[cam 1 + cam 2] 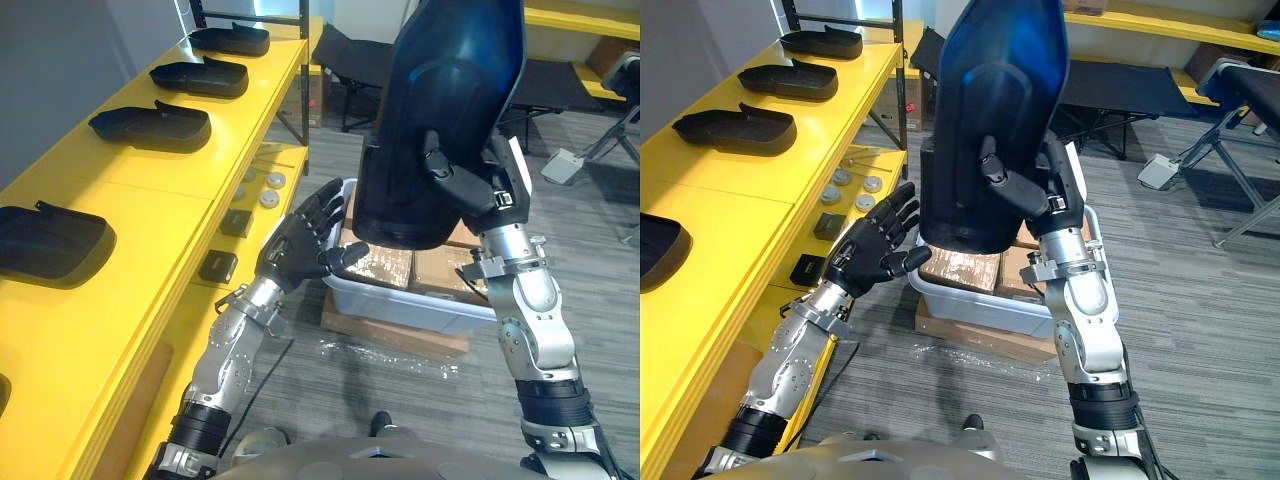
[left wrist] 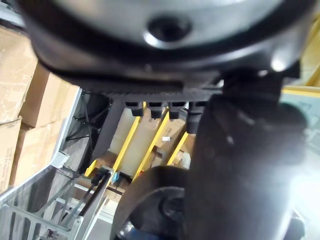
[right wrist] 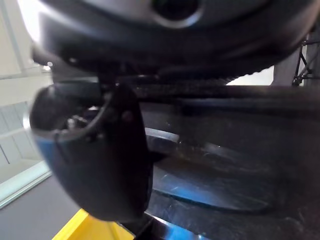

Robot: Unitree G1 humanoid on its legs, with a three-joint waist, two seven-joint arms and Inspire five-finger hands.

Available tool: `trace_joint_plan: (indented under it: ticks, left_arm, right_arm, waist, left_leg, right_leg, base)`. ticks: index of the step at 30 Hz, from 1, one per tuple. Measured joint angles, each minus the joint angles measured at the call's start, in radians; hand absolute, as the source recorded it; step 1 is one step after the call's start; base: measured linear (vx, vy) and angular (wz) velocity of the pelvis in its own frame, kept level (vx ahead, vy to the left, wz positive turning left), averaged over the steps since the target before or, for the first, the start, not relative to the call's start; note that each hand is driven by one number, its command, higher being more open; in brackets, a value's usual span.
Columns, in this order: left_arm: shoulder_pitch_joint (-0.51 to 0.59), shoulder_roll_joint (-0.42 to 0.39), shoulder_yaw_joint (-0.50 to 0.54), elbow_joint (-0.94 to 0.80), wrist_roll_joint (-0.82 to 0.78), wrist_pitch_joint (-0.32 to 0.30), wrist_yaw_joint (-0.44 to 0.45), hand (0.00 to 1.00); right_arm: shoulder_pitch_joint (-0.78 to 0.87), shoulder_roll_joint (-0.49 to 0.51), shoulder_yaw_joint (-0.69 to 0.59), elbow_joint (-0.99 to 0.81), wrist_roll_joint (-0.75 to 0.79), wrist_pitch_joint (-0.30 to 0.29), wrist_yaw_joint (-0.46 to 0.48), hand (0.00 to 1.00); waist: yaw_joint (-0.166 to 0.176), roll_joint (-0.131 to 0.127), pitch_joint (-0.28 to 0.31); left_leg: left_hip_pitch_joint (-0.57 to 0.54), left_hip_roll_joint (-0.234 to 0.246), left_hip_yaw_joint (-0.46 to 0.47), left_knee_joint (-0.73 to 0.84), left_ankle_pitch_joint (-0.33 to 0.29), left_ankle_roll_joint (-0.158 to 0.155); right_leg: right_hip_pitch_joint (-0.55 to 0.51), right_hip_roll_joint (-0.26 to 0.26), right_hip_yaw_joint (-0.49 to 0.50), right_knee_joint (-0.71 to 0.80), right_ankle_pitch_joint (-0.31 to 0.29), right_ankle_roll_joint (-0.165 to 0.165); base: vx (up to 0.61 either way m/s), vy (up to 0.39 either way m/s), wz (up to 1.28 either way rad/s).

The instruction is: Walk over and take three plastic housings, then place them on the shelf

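Long yellow shelf point(image 1: 150, 180) down the robot's left side, upper level carrying a row of dark housings lying flat, nearest point(image 1: 50, 243) close by and next one point(image 1: 150, 127) further along, bare yellow between them. Large dark blue-black housing point(image 1: 450, 90) held upright in the air to the right of the shelf, above a pale plastic bin point(image 1: 400, 300) with cardboard boxes point(image 1: 385, 265) inside. Right robot hand point(image 1: 462, 185) curled round the lower side of that housing, bearing its whole weight. Left robot hand point(image 1: 300, 245) spread wide and empty, thumb just under the housing's lower edge, contact impossible to judge. Small round pieces point(image 1: 270, 190) and little dark boxes point(image 1: 218, 265) on the lower ledge. Likely trouble: tall shell gripped low by one hand, so apt to tip or slip during the swing left; lower edge liable to catch the shelf's front lip; placing too near a neighbour likely to shove it along.
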Motion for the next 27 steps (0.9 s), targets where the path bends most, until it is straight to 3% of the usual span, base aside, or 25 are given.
trace_joint_plan:
  ticks: [23, 24, 27]
  left_arm:
    - [-0.022, 0.001, -0.082, -0.048, 0.053, 0.073, 0.049, 1.00]
    - [-0.022, 0.001, -0.084, -0.048, 0.055, 0.075, 0.054, 0.00]
    - [-0.022, 0.001, -0.086, -0.048, 0.086, 0.078, 0.071, 0.00]
  right_arm:
    - [0.042, 0.056, 0.105, 0.047, -0.003, 0.020, 0.016, 0.00]
    - [0.042, 0.056, 0.110, 0.047, -0.003, 0.020, 0.015, 0.00]
    - [0.042, 0.056, 0.122, 0.047, -0.004, 0.020, 0.012, 0.00]
  waist:
    - [0.001, 0.005, -0.001]
    - [0.001, 0.005, -0.001]
    - [0.002, 0.005, -0.001]
  left_leg:
    - [-0.001, -0.014, -0.010, -0.002, 0.004, 0.005]
    - [-0.001, -0.015, -0.010, -0.002, 0.004, 0.005]
    - [-0.001, -0.015, -0.011, -0.003, 0.004, 0.005]
  right_leg:
    - [-0.001, -0.008, -0.015, 0.000, -0.004, -0.005]
    - [-0.001, -0.008, -0.015, 0.000, -0.004, -0.005]
    - [-0.001, -0.008, -0.016, 0.000, -0.004, -0.005]
  base:
    - [-0.02, -0.005, 0.01]
    - [0.00, 0.000, 0.00]
    - [0.00, 0.000, 0.00]
